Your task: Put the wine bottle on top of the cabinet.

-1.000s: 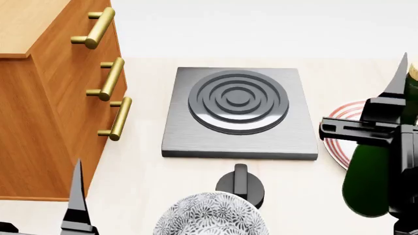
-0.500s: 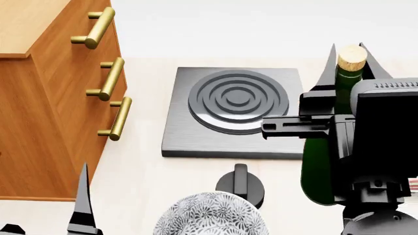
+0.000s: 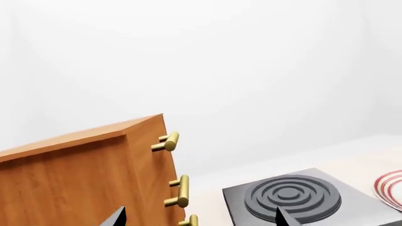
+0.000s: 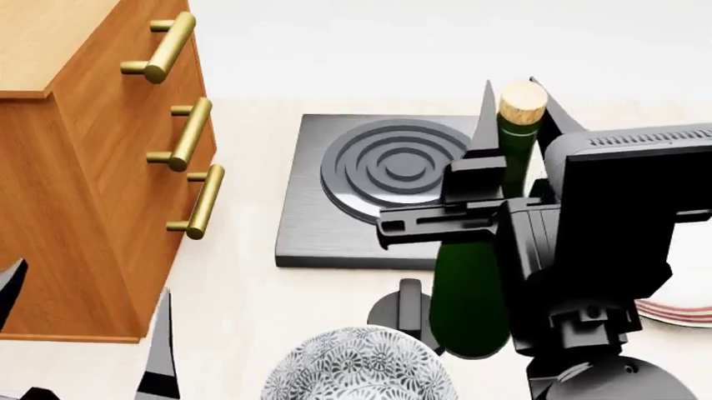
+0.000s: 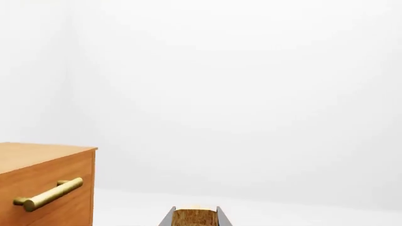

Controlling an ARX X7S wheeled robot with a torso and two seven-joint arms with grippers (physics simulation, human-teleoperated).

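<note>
My right gripper is shut on the neck of the wine bottle, a dark green bottle with a tan cork top, and holds it upright in the air over the hob's right edge. In the right wrist view the cork sits between the two fingertips. The cabinet, orange-brown with brass bar handles, stands at the left; its lighter top is at the upper left. It also shows in the left wrist view and the right wrist view. My left gripper is open and empty, low beside the cabinet.
A grey square hob with a ringed burner lies on the pale table. A black knob and a patterned bowl are at the near edge. A red-rimmed plate lies at the right behind my arm.
My right gripper has carried the bottle leftward, from over the plate to over the hob's right edge. My left gripper has shifted a little.
</note>
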